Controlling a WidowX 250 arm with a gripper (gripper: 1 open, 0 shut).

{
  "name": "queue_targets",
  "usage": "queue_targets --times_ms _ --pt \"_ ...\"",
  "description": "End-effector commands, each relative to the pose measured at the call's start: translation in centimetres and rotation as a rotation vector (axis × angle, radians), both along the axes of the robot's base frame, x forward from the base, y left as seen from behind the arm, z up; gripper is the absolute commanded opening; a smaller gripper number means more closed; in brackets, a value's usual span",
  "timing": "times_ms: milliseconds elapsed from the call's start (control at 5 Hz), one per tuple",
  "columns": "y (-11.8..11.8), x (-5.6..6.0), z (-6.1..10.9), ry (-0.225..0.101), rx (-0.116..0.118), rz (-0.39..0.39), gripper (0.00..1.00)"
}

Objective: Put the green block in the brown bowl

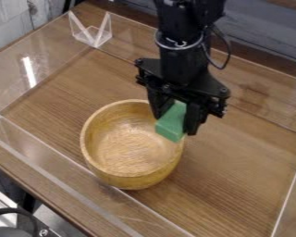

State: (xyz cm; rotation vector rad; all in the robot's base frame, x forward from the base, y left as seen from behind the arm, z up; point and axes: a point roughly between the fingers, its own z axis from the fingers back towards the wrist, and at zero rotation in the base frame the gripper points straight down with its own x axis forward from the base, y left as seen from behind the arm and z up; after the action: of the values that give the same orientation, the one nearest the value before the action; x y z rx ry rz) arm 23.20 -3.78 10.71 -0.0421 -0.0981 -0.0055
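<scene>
The end effector (pixel 179 118), clamped on the green block (pixel 174 121), should centre over the brown bowl (pixel 132 144) below-left before releasing.

Single fixed camera looked down obliquely from the front, fairly near, onto the wooden table (pixel 64 83); no second view.

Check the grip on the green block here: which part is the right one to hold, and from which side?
Across its narrow width near the upper end, from above, as the gripper holds it now. The green block is a flat bar, so its thin faces suit the fingers, and it hangs on end over the brown bowl rim, lower end free to go in.
</scene>
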Motion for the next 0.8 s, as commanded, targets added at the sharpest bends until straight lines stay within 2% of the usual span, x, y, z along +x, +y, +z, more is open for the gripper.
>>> queue_targets --times_ms 0,600 --pt "0.28 0.85 0.86 -0.039 -0.006 0.013 0.0" --pt "1.2 0.95 0.44 -0.026 -0.007 0.029 0.0"
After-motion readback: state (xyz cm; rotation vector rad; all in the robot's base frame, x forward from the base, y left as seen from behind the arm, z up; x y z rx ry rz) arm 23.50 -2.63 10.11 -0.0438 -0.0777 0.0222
